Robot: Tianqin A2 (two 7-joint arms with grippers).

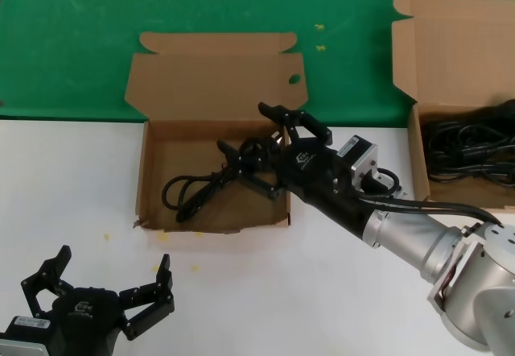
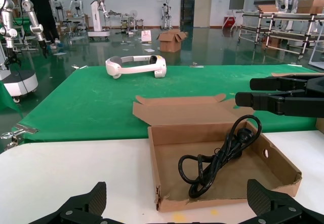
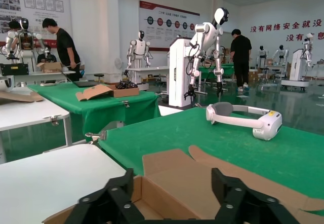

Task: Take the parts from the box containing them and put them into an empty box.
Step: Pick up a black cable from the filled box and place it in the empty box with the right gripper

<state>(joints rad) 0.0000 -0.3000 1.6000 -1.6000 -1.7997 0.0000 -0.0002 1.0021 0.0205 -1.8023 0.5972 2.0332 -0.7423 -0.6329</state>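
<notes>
The box with a round hole (image 1: 294, 78) in its lid stands open at the table's middle (image 1: 142, 187). One black looped cable (image 1: 201, 191) lies in it; it also shows in the left wrist view (image 2: 217, 155). My right gripper (image 1: 241, 125) hovers over this box, open and empty, well above the cable's plug end (image 2: 244, 92). In its own view (image 3: 172, 193) only the box's lid and wall show between the fingers. The plain-lidded box (image 1: 414, 155) at the far right holds more black cables (image 1: 471, 151). My left gripper (image 1: 113, 271) is open and idle at the front left (image 2: 176, 209).
A green cloth (image 1: 64, 42) covers the back of the table. A white headset (image 2: 134, 64) lies on it behind the middle box. The middle box's front corner is torn (image 2: 164, 199). White table (image 1: 64, 179) spreads left of and before the boxes.
</notes>
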